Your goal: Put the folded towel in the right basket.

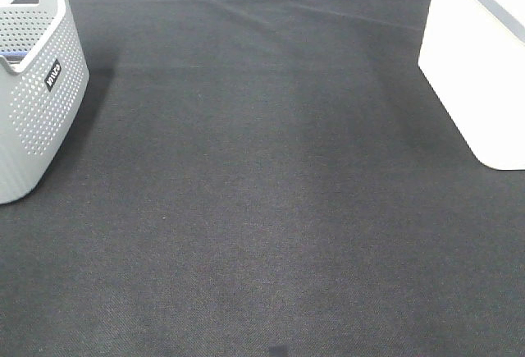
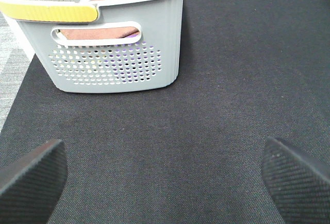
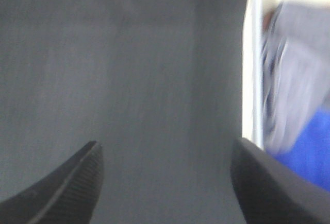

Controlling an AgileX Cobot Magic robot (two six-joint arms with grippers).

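Note:
The right basket [image 1: 480, 70], a white smooth-walled bin with a grey-blue rim strip, stands at the far right of the black mat. In the blurred right wrist view its white wall [image 3: 253, 64] shows, and beyond it, inside, lies the pale lavender-grey folded towel [image 3: 294, 69] over something blue [image 3: 309, 152]. My right gripper [image 3: 167, 147] is open and empty above the mat beside that wall. My left gripper [image 2: 162, 147] is open and empty over the mat, facing the grey basket. Neither gripper shows in the exterior high view.
A grey perforated basket [image 1: 37, 102] with a black label stands at the far left; in the left wrist view [image 2: 118, 54] it holds brownish-pink towels, a blue cloth and a black object. The black mat [image 1: 262, 193] covers the table.

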